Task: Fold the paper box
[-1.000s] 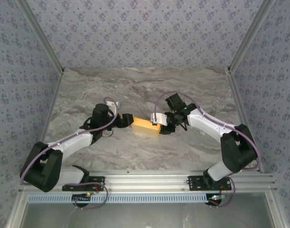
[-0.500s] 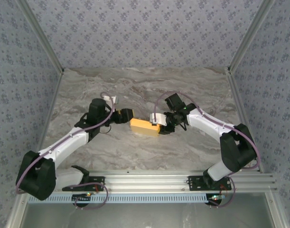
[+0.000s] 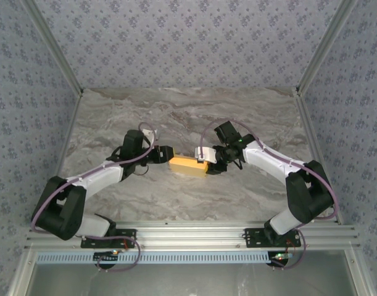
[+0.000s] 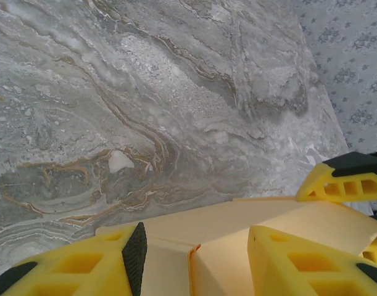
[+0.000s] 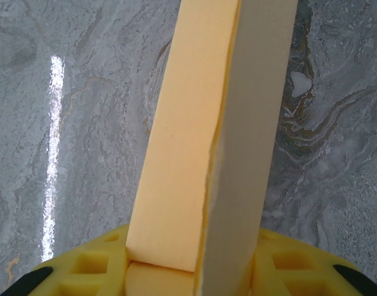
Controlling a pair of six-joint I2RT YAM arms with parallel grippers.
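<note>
The left gripper [image 3: 163,154] stood open over the left end of the paper box [image 3: 188,164], midway across the table [image 3: 114,111]; the right gripper [image 3: 208,161] pinched its right end. Light, thin card, likely crease-prone: best gripped by firm folded edges.

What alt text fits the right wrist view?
A yellow-orange box is held between the yellow fingers of the right tool and stretches up the frame, one pale side facing right. Behind it lies a grey marbled table with a streak of glare at left.
</note>
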